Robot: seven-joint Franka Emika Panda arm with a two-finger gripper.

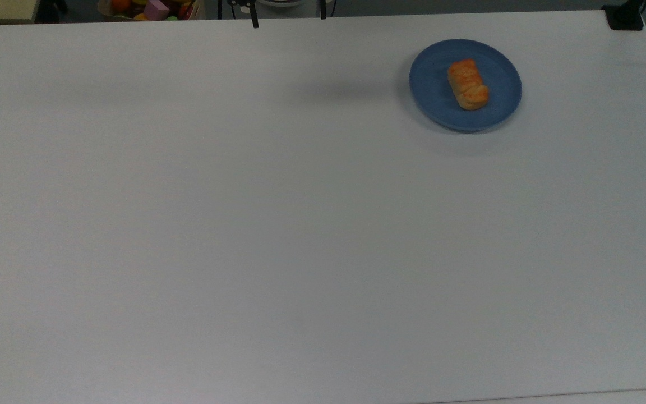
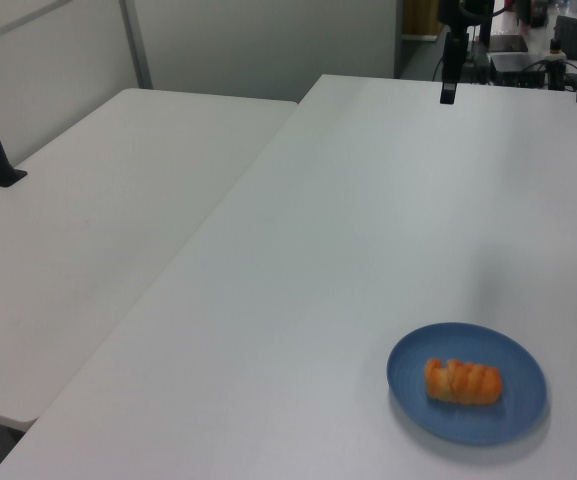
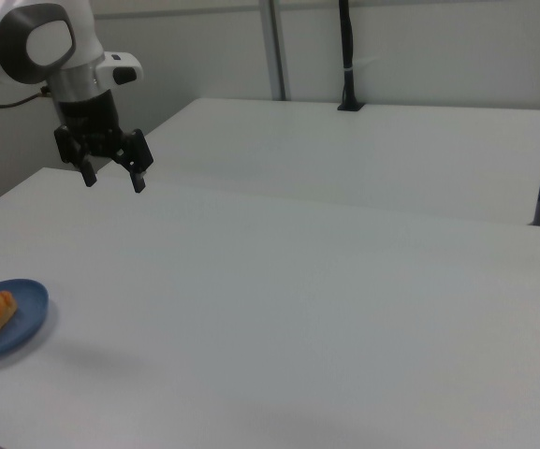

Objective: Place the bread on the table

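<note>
**Bread on its plate, tool not yet at it**

The bread (image 1: 468, 84) lies on its side in the middle of the blue plate (image 1: 435, 84), long axis running roughly from the top view's top toward its bottom, slightly slanted. The plate stands on the tabletop (image 1: 244, 224) near the far right corner in the top view; in the left view it is at the lower right, and in the right view at the far left edge.

The tool (image 3: 112, 173) hangs in the air above the tabletop, well apart from the plate and higher than it in the right view. Its two fingers point down, spread with a clear gap between them, and nothing is held.

By my reading the task is at its very start: the reach toward the bread has to come first, and no grasp has been made.

The next move calls for carrying the tool across to a spot over the plate, then turning the wrist so the fingers straddle the loaf across its short width, not along its length. It must then come down low enough to catch the sides without striking the plate's rim. The loaf looks soft, so a gentle close should do. After lifting, any bare stretch of tabletop beside the plate would serve for setting it down.
</note>
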